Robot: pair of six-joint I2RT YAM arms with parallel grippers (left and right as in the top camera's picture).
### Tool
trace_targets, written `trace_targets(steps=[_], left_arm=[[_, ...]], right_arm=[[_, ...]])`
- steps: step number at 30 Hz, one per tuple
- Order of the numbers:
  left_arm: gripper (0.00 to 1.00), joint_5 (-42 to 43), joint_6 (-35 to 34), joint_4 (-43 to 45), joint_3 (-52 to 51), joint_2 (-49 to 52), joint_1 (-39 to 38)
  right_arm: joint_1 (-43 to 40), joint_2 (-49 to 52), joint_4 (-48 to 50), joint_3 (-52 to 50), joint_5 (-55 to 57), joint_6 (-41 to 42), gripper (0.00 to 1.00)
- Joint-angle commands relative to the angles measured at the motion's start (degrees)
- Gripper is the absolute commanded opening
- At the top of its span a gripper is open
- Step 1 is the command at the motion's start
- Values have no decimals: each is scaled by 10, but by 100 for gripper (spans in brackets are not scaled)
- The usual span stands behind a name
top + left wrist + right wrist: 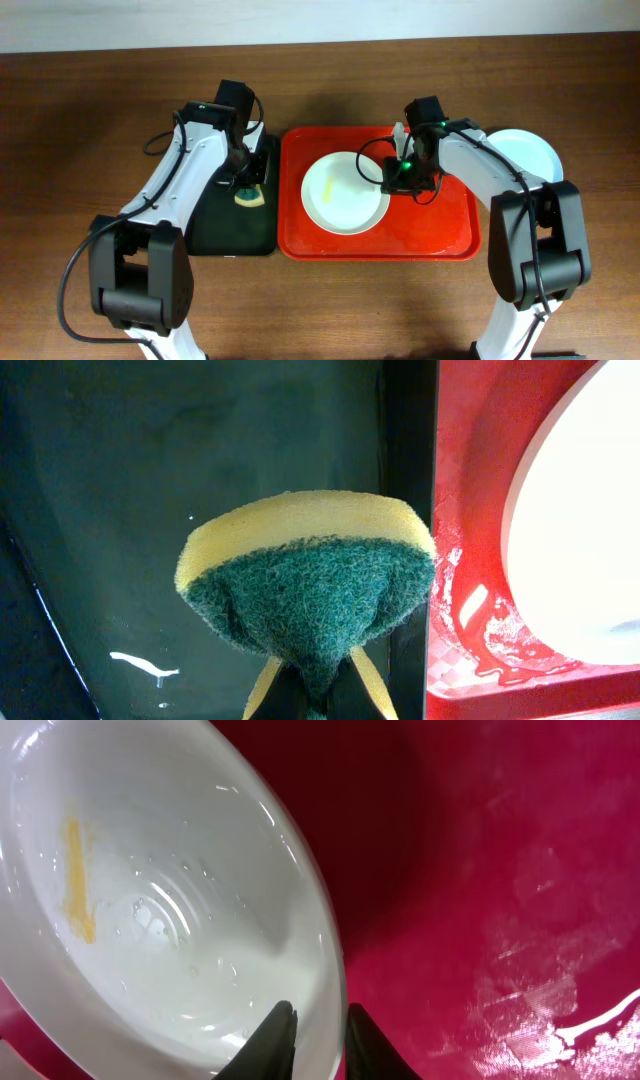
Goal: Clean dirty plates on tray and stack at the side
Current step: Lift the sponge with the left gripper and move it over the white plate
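Left fingers [292,700] are clamped on a sponge [310,590], yellow foam with a green scrub face. They pinch it at its lower end, so it fans out above them. It hangs over the black tray [150,460], close to that tray's right edge. From overhead the sponge [249,197] is at the upper right of the black tray [225,225], not on any plate.

Right fingers [278,1038] straddle the near rim of the white plate [150,900], one inside the bowl and one outside over the red tray [500,870]. The gap is narrow. Can't tell whether they are actually pressing on the rim or just around it.

White plate [340,195] lies on the red tray [440,235], left of centre, with the right arm's tip at its right edge. Yellow smear [78,880] is on the inner surface, on the side away from the fingers, with water droplets around the middle. The tray floor looks wet and glossy beside the plate.

Another white plate [530,150] sits on the tabletop [320,300], off the tray, just past its upper right corner and partly hidden by the right arm. Can't tell whether it is one plate or a stack.

The black tray sits just left of the red tray, edges nearly touching.
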Motion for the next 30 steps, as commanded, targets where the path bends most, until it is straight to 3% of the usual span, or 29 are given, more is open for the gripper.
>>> trace_targets(steps=[1, 8, 11, 17, 18, 20, 21, 22, 26, 30], left_arm=[[0, 7, -6, 1, 4, 4, 0], [0, 6, -6, 3, 4, 4, 0], [0, 6, -6, 6, 4, 4, 0], [0, 6, -6, 8, 4, 4, 0], [0, 6, -6, 9, 4, 4, 0], [0, 6, -6, 10, 4, 4, 0], [0, 6, -6, 10, 4, 4, 0], [0, 6, -6, 10, 4, 4, 0], [0, 6, -8, 14, 4, 4, 0], [0, 6, -10, 14, 4, 4, 0]], right_arm=[[5, 6, 7, -6, 3, 3, 18], [5, 7, 7, -8, 41, 13, 13], [5, 7, 6, -8, 37, 23, 4], [5, 7, 2, -8, -7, 22, 4], [5, 7, 2, -8, -6, 22, 8], [5, 7, 2, -8, -6, 22, 29], [5, 7, 2, -8, -6, 22, 32], [5, 7, 2, -8, -6, 22, 31], [8, 10, 3, -8, -6, 22, 14], [24, 11, 4, -8, -6, 22, 8]])
